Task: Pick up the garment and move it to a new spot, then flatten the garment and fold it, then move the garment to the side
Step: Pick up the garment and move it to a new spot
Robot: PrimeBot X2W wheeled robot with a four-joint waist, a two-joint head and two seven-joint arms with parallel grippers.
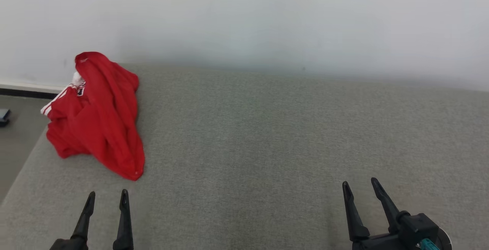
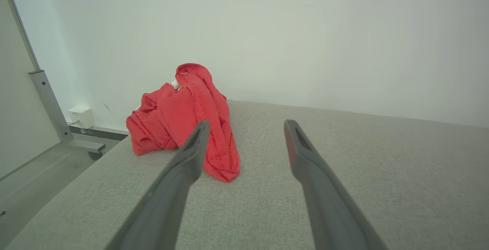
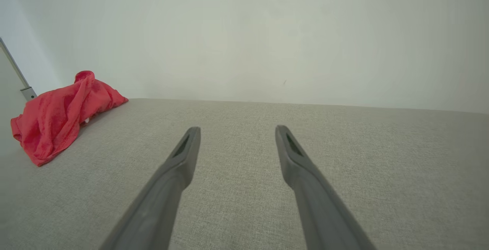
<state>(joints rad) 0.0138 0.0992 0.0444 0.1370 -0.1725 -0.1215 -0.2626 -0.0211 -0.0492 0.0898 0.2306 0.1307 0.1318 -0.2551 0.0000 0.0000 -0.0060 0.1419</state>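
A crumpled red garment (image 1: 97, 114) with white stripes lies in a heap at the far left of the grey fabric surface (image 1: 267, 147), against the wall. The left wrist view shows the garment (image 2: 183, 122) ahead and slightly left, the right wrist view shows the garment (image 3: 57, 116) far to the left. My left gripper (image 1: 107, 196) stands open near the front edge, short of the heap and holding nothing; its fingertips frame bare fabric (image 2: 246, 126). At the lower right my right gripper (image 1: 360, 184) is open too, over bare fabric (image 3: 237, 129), far from the garment.
A white wall (image 1: 267, 21) rises right behind the surface. The surface's left edge drops to a grey floor (image 1: 17, 135), where a small dark object (image 1: 4, 117) lies. A metal frame leg (image 2: 51, 108) and a white wall box (image 2: 81, 117) stand beyond that edge.
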